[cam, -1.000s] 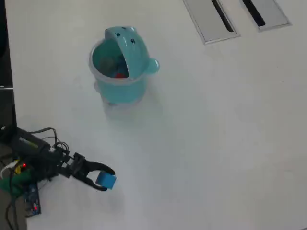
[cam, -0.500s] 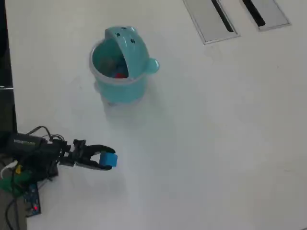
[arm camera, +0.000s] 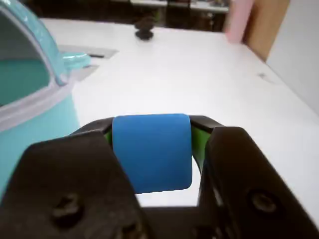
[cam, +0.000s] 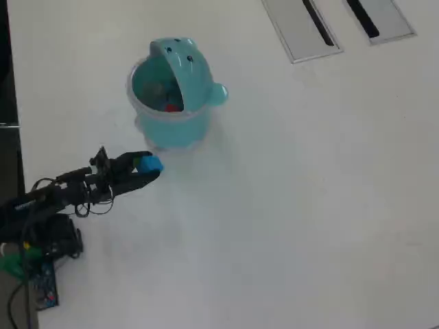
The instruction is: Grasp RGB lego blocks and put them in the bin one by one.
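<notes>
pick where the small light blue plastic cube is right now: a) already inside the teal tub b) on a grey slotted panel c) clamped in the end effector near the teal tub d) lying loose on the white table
c: the small light blue plastic cube sits pinched between the two black jaws of the end effector, held just short of the round teal plastic tub, not inside it.

It looked like an office or meeting room. The arm stood on a broad white table (cam: 309, 205) fitted with flat grey cable panels (cam: 302, 31), as conference desks have. In the wrist view a wooden door (arm camera: 264, 25) and dark furniture showed beyond the table's far edge.
</notes>
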Motion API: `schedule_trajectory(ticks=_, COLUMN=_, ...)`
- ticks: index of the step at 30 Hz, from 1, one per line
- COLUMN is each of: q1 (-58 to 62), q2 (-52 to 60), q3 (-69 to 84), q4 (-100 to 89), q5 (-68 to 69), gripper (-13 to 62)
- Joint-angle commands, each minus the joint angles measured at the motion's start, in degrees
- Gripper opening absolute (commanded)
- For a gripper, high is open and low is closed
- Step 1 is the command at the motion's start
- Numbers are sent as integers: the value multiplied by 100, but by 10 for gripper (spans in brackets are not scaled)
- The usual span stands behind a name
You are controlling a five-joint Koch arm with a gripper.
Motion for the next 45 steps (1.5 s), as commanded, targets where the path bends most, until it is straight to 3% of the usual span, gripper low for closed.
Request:
schedule_trajectory(ticks=1, q1=-316, q2=18, q3=-738, q4=-817, q5=-255, gripper=99)
schedule_trajectory(ticks=27, q1=-2329, q2=-2250, q3=-2821, q4=-1107, q5=-738, gripper=98)
schedule_trajectory(ticks=31, q1=-2540, q2=-3129, q3=-4263, q4=-853, q5=-747, gripper=99)
schedule_trajectory(ticks=45, q1=-3357, q2=-4403, q3=-5520, q4=-677, q5=-949, gripper=99)
